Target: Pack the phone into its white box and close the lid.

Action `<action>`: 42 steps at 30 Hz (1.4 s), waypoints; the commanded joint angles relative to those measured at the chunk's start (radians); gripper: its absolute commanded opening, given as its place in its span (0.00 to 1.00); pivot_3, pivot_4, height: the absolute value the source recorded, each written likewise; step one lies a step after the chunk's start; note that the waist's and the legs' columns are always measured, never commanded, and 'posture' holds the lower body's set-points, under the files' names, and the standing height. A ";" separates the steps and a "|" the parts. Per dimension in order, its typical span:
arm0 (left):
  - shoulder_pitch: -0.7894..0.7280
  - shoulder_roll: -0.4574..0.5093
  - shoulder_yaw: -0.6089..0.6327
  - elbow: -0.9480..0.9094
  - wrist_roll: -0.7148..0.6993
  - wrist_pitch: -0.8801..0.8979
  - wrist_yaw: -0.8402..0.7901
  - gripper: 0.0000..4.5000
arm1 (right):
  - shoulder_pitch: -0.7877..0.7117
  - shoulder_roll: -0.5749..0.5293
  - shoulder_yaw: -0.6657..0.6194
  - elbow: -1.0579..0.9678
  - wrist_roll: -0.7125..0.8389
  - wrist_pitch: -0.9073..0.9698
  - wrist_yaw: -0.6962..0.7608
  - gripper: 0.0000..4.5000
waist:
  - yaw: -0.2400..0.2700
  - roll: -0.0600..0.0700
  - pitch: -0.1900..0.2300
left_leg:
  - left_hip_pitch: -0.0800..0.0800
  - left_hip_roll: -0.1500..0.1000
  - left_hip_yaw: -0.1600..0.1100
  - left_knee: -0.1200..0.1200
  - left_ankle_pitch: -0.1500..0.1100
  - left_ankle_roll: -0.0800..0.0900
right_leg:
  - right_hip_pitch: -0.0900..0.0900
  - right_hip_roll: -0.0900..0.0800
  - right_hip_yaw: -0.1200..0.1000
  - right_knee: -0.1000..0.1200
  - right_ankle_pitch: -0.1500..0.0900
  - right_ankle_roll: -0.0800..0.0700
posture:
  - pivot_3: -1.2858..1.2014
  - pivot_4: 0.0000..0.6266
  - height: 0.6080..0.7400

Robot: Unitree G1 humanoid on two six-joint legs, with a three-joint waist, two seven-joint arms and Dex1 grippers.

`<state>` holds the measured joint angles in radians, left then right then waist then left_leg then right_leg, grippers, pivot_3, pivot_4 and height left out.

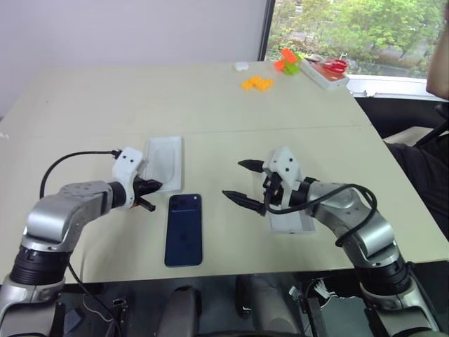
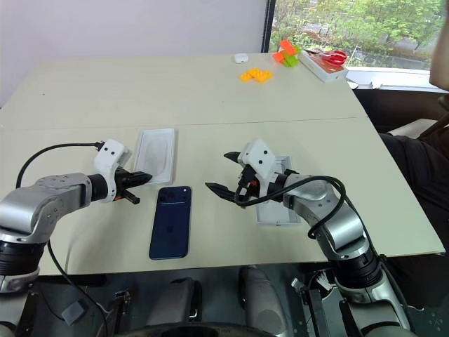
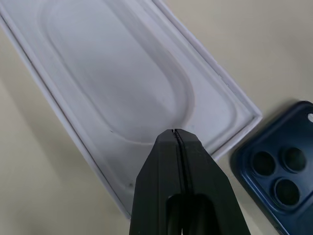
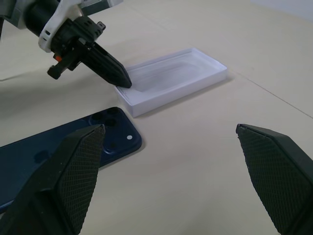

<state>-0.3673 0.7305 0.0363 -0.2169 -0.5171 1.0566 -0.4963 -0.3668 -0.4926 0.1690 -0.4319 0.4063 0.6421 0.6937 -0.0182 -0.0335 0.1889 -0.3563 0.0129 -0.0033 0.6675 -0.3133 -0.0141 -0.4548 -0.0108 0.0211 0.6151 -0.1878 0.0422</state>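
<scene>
The dark blue phone (image 1: 184,230) lies back up near the table's front edge, its camera cluster (image 3: 276,176) at the far end. Just beyond it on the left lies the white box (image 1: 164,163), low-rimmed, with an oval recess (image 3: 117,83) in its floor. My left gripper (image 1: 157,186) is shut and empty, its tip over the box's near corner, close to the phone's camera end. My right gripper (image 1: 235,179) hangs wide open and empty above the table, right of the phone's far end. Under my right forearm lies a white rectangular piece (image 1: 289,219), pale inside up, apparently the lid, partly hidden.
At the far right of the table lie orange blocks (image 1: 257,83), an orange and green toy (image 1: 287,62), a white tray with red scissors (image 1: 326,70) and a small white case (image 1: 241,67). A person in dark clothes (image 1: 431,168) sits at the table's right side.
</scene>
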 commanded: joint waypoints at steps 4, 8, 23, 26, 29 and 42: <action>-0.008 -0.029 0.045 -0.001 0.001 0.032 0.016 0.01 | -0.010 0.002 -0.011 -0.037 0.005 -0.019 0.002 1.00 | -0.002 0.000 0.000 | 0.000 0.000 0.000 0.000 0.000 0.000 | 0.000 0.000 0.000 0.000 0.001 0.000 | 0.52 0.24 0.90; -0.002 -0.035 0.098 -0.036 -0.046 0.049 -0.010 0.01 | -0.011 0.002 -0.011 -0.038 0.004 -0.019 0.002 1.00 | -0.001 0.000 0.000 | 0.000 0.000 0.000 0.000 0.000 0.000 | 0.000 0.000 0.000 0.000 0.000 0.000 | 0.52 0.24 0.90; 0.098 -0.047 0.381 -0.069 -0.069 -0.116 0.014 0.01 | -0.025 -0.010 -0.006 -0.009 -0.035 -0.029 -0.005 1.00 | -0.001 0.000 0.000 | 0.000 0.000 -0.001 0.000 0.000 0.000 | 0.000 0.000 0.000 0.000 0.002 -0.003 | 0.52 0.24 0.90; 0.163 -0.020 0.392 -0.099 -0.079 -0.119 -0.012 0.01 | -0.028 -0.016 0.001 -0.005 -0.048 -0.032 0.005 1.00 | 0.001 0.000 0.000 | -0.001 0.000 0.000 0.000 0.000 0.000 | 0.000 -0.001 0.000 0.000 0.002 -0.004 | 0.52 0.24 0.90; 0.267 -0.002 0.479 -0.163 -0.210 -0.015 -0.073 0.19 | -0.036 -0.037 0.020 -0.002 -0.068 -0.041 0.031 1.00 | -0.003 0.000 0.000 | -0.001 0.001 0.000 0.000 0.000 0.000 | -0.001 -0.001 0.000 0.000 0.001 -0.005 | 0.52 0.24 0.90; 0.468 -0.112 0.631 -0.303 -0.602 0.444 0.113 1.00 | -0.117 -0.116 0.202 0.053 -0.196 -0.128 0.200 0.27 | -0.003 -0.001 0.000 | 0.002 0.001 -0.001 0.001 0.000 0.000 | 0.002 0.000 0.000 0.000 -0.002 -0.003 | 0.52 0.24 0.90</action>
<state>0.1063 0.6168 0.6474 -0.4953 -1.0774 1.4527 -0.4234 -0.4599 -0.5943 0.3417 -0.3783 0.2435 0.5547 0.8567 -0.0210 -0.0341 0.1887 -0.3543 0.0137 -0.0043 0.6685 -0.3133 -0.0141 -0.4531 -0.0102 0.0205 0.6153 -0.1900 0.0388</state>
